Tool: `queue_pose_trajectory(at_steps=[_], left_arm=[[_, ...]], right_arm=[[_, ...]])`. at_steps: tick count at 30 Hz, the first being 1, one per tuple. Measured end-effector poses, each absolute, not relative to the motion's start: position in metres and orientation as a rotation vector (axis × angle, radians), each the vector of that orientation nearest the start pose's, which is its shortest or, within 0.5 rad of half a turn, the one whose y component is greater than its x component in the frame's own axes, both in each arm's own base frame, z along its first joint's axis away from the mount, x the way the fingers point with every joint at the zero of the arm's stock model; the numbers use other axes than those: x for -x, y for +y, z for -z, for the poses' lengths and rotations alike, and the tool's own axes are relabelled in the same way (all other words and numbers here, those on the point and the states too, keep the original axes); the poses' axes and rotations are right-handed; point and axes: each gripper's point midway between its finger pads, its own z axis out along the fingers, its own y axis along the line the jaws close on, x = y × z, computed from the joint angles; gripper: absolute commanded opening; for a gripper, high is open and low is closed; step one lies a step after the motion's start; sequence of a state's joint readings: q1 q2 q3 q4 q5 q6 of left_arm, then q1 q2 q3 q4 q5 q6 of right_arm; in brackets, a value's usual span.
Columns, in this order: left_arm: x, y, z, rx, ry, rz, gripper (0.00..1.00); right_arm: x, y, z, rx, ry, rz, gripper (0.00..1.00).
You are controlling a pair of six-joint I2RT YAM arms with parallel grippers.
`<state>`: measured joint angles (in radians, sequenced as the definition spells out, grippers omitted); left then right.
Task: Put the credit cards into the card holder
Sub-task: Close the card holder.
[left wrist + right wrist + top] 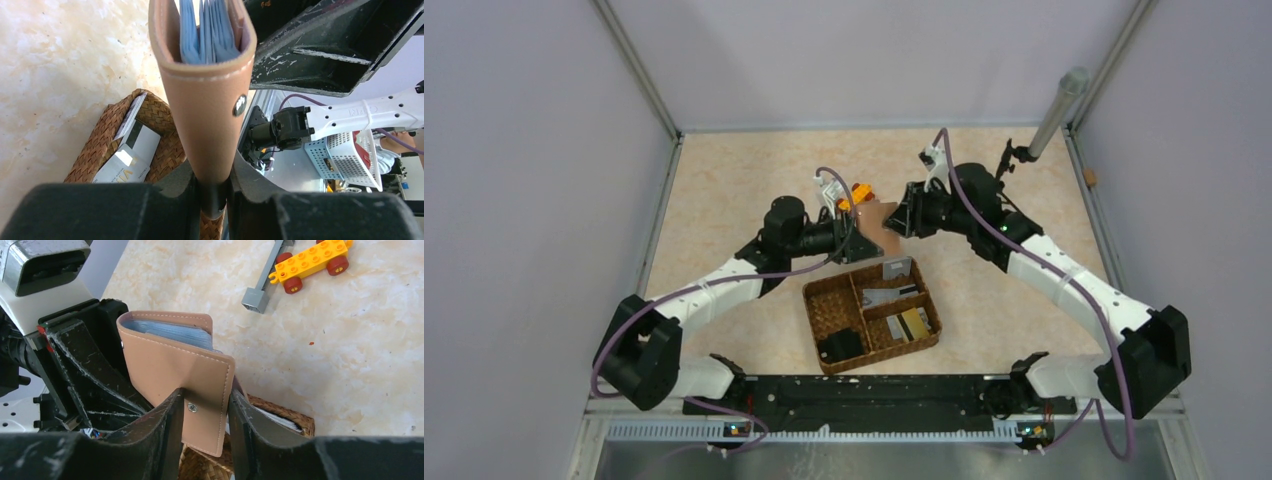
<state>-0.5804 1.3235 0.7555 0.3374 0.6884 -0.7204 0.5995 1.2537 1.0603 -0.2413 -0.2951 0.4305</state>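
Card holder (205, 125), clamped in left gripper (213, 187)

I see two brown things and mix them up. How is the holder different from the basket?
The holder is smooth, like leather; the basket is woven. The holder is smaller than the basket. The holder is up in the air, pinched by the left gripper; the basket sits on the table. The holder shows blue pockets inside; the basket has compartments with cards. Both are brown.
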Motion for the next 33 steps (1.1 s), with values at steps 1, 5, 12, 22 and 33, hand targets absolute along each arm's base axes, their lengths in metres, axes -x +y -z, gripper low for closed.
queue_pose_trajectory(at_steps=[1,5,12,22,33], left_arm=[[-0.24,-0.316,-0.213,-0.416,1.991,1.494,0.3],[-0.239,-0.32,-0.204,-0.424,2.028,1.498,0.39],[-0.24,-0.322,-0.195,-0.42,2.073,1.49,0.27],[-0.232,-0.323,-0.194,-0.486,2.069,1.512,0.0],[-0.198,-0.323,-0.22,-0.69,1.963,1.649,0.0]], right_arm=[[-0.283,0.275,-0.241,0.375,2.087,-0.933,0.33],[-0.286,0.284,-0.234,0.383,2.097,-0.949,0.26],[-0.281,0.298,-0.226,0.408,2.121,-0.981,0.25],[-0.282,0.299,-0.237,0.453,2.1,-0.983,0.67],[-0.265,0.284,-0.264,0.625,2.009,-1.289,0.72]])
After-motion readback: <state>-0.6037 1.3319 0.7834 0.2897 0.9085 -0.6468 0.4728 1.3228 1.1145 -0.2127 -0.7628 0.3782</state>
